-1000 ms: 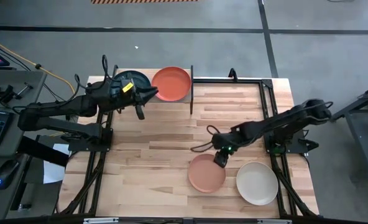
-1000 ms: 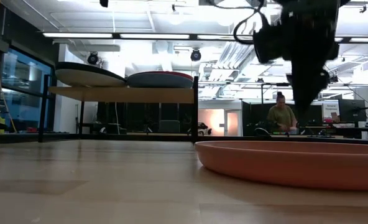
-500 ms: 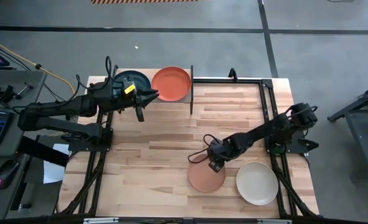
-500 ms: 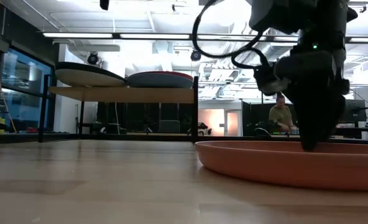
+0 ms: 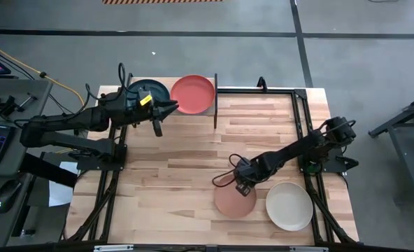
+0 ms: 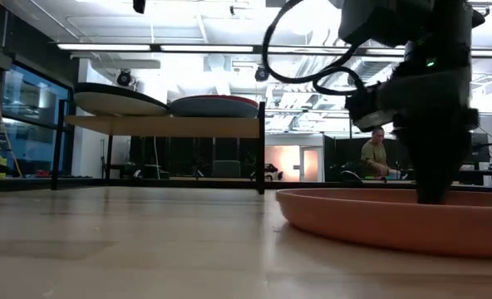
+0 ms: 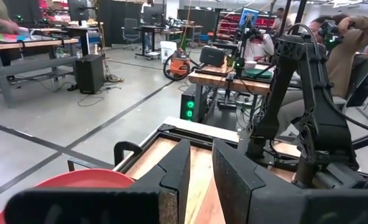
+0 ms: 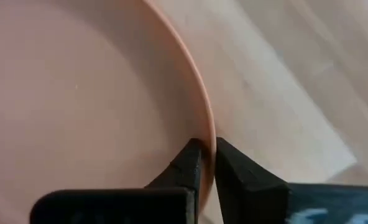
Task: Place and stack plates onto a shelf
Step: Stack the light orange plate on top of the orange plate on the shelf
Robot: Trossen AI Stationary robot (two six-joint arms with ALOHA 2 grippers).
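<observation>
Right claw (image 5: 243,187) pinches the rim of the round matte salmon-orange plate (image 5: 235,201) lying on the wooden surface (image 5: 186,182). Just beside it sits the round cream plate (image 5: 289,206). Well away, the left claw (image 5: 166,107), fingers nearly together on nothing, hovers by the light-wood shelf (image 6: 163,125), between the red plate (image 5: 193,94) and dark teal plate (image 5: 148,92).

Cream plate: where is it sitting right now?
In the high view the cream plate lies flat on the table's near right corner, just right of the salmon plate whose rim the right tool pinches.
</observation>
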